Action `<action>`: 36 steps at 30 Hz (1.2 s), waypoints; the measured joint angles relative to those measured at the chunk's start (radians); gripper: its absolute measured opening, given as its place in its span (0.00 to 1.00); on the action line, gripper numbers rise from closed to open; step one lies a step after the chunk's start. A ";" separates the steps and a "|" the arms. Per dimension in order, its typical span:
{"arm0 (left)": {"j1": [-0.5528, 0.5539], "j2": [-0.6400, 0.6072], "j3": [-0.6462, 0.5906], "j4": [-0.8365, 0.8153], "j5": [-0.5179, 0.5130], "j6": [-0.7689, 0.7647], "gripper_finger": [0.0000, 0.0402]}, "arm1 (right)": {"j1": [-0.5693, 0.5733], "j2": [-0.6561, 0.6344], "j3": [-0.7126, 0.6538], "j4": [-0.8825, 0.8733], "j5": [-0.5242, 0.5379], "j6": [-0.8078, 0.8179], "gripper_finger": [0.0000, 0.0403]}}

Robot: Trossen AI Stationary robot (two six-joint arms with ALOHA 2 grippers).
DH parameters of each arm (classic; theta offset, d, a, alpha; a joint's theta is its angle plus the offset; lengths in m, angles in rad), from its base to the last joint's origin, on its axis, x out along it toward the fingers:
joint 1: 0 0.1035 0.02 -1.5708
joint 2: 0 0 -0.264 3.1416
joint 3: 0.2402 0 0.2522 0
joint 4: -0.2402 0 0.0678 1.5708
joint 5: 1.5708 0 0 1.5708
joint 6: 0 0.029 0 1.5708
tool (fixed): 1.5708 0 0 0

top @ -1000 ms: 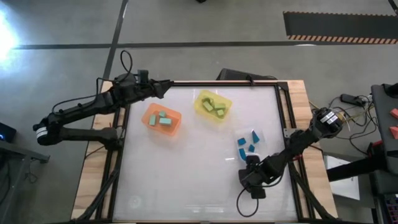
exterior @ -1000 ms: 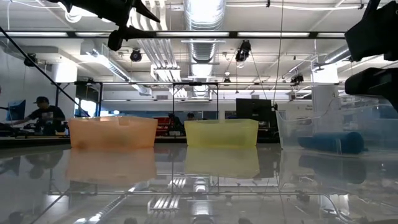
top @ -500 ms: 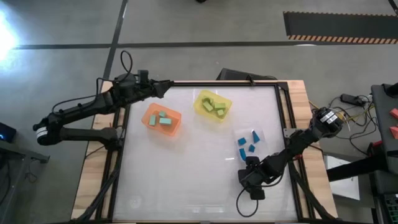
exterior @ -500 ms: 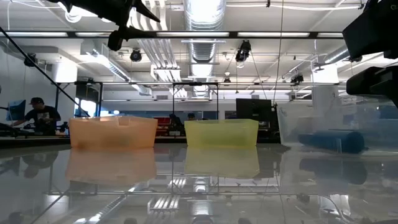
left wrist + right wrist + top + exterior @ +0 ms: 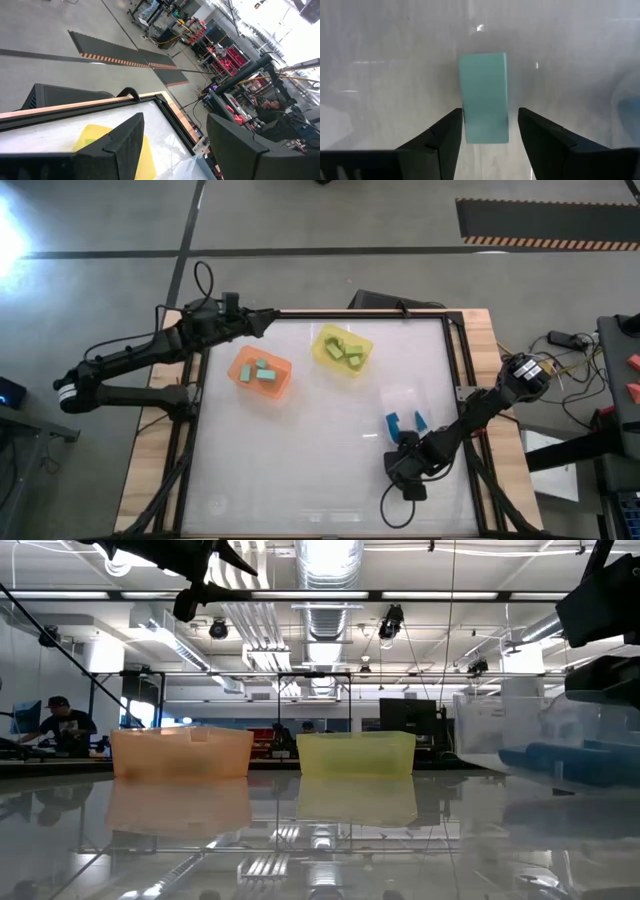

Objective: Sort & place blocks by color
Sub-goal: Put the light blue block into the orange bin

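Observation:
My right gripper (image 5: 405, 447) is low over the table's near right part and open. In the right wrist view its fingers stand on either side of a mint-teal bar (image 5: 483, 95) lying flat on the table. The high view hides that bar under the gripper. Just beyond it the clear tray (image 5: 402, 396) sits tilted in the low view (image 5: 500, 730), with blue blocks (image 5: 392, 423) (image 5: 421, 421) bunched at its near side. Mint-teal blocks (image 5: 262, 370) lie in the orange bin, yellow-green blocks (image 5: 348, 352) in the yellow bin. My left gripper (image 5: 268, 318) hangs open and bare over the far left corner. My right gripper (image 5: 490, 113) comes down from above with its fingers along the long sides of the mint-teal bar; one finger (image 5: 451, 131) is right at the bar's edge, and I cannot tell whether it touches. Whether the gripper touches the clear tray cannot be told.
The orange bin (image 5: 240, 362) and the yellow bin (image 5: 325, 338) stand side by side on the far half. The white table top runs bare across its near left part (image 5: 270, 470). Black rails frame the table edges. A person sits far off in the room (image 5: 60, 725).
The clear tray has tipped and shifted toward the right gripper: in the low view it has slid to the picture's right and one side has risen. The blue blocks inside have slid together toward the tray's near side. Both arms have kept almost still.

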State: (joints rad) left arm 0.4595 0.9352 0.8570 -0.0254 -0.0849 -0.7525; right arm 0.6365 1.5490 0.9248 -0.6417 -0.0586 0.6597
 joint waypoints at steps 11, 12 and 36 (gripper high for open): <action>0.000 0.000 0.000 0.000 0.000 0.000 0.50 | 0.000 -0.083 0.002 -0.027 0.000 0.054 0.46; 0.000 0.000 0.000 0.000 0.000 0.000 0.50 | 0.001 -0.095 0.002 -0.029 -0.002 0.062 0.46; 0.000 -0.002 0.000 -0.001 0.002 0.000 0.50 | 0.194 -0.037 -0.030 -0.006 0.261 0.239 0.43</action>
State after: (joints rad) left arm 0.4597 0.9333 0.8570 -0.0259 -0.0831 -0.7521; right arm 0.8306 1.5121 0.8946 -0.6474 0.2022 0.8987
